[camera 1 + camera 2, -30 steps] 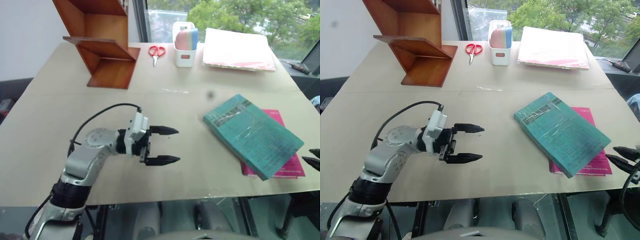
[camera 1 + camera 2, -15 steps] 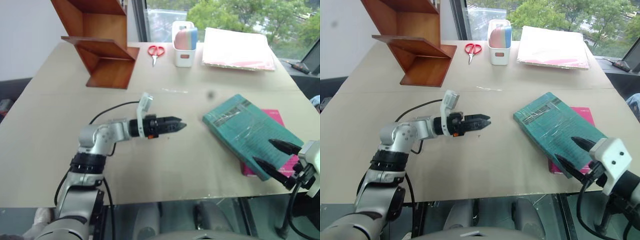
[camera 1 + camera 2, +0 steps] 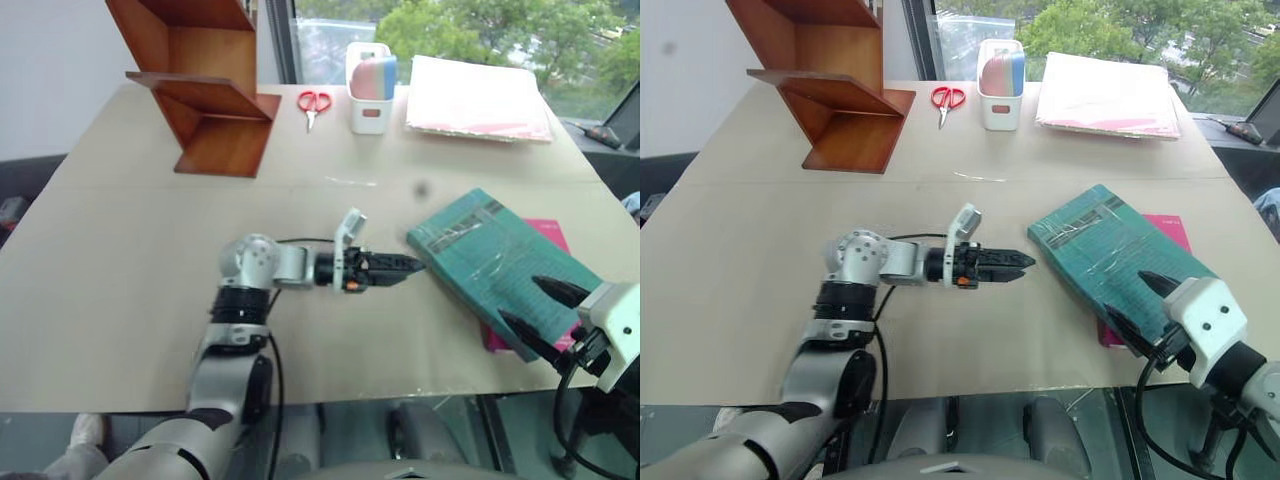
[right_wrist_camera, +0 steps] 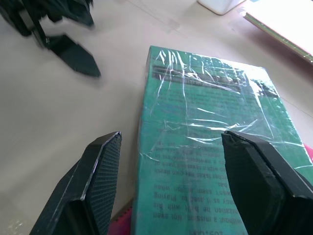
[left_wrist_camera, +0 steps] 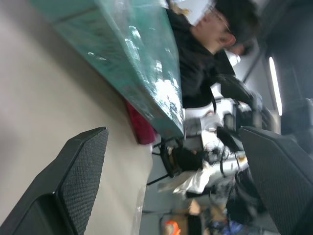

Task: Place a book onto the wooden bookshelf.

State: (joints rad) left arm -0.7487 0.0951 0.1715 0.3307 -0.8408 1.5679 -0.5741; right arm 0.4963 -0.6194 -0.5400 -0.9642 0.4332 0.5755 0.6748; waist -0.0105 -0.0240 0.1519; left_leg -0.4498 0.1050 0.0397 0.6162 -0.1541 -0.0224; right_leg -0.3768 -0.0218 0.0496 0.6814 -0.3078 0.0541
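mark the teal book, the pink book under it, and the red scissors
teal book [image 3: 1110, 262], right eye view, middle of its glossy cover.
pink book [image 3: 1170, 232], right eye view, far corner showing past the teal book.
red scissors [image 3: 947, 98], right eye view, on the handles.

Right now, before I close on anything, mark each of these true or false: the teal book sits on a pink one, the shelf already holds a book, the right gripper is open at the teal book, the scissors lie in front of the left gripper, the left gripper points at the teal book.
1. The teal book lies on top of a pink book. True.
2. The wooden bookshelf already holds a book. False: its boards are bare; both books lie on the table.
3. The right gripper is open at the teal book. True.
4. The scissors lie just in front of the left gripper. False: they lie at the far edge, beside the white container.
5. The left gripper points toward the teal book. True.
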